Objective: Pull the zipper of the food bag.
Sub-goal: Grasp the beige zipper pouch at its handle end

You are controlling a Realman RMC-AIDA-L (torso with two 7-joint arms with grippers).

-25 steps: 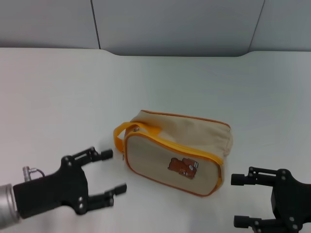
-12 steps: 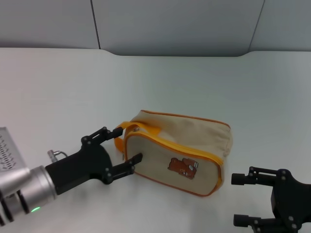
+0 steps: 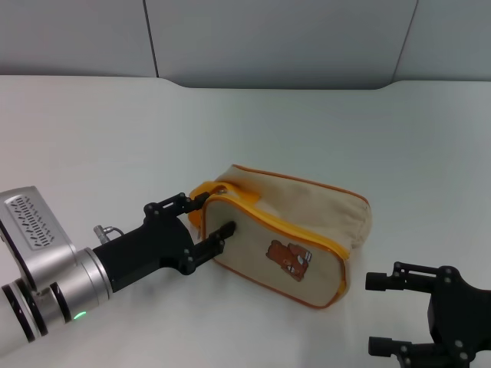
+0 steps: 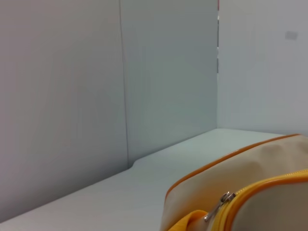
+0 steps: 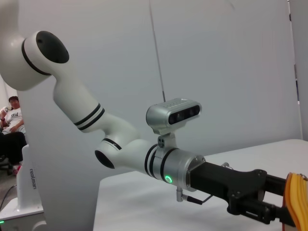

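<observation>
Fingers (image 3: 226, 228) of the left gripper (image 3: 205, 217) are spread apart, one on each side of the near-left end of the food bag (image 3: 288, 234): the upper finger lies by the orange loop handle (image 3: 201, 197), the lower one presses on the beige front panel. They straddle the bag's end but are not clamped on anything I can make out.

One bag lies on the white table (image 3: 92, 138), a little right of centre, its left end tilted up off the surface. It is a soft rectangular pouch of beige canvas with orange piping along its edges and one small brown bear patch (image 3: 289, 256) on the front face. The zipper (image 3: 295, 228) runs as a thin orange strip round the rim of that face; its single silver pull tab (image 4: 219, 204) shows in the left wrist view, hanging at the corner beside the handle. In the head view the tab is visible beside the handle.

The right gripper (image 3: 383, 314) sits low at the right edge, well apart from the bag, its two fingers wide apart and empty; its body is cut off by the frame. The right wrist view shows the left arm (image 5: 144, 154) reaching in, with only a sliver of orange handle at the edge.
</observation>
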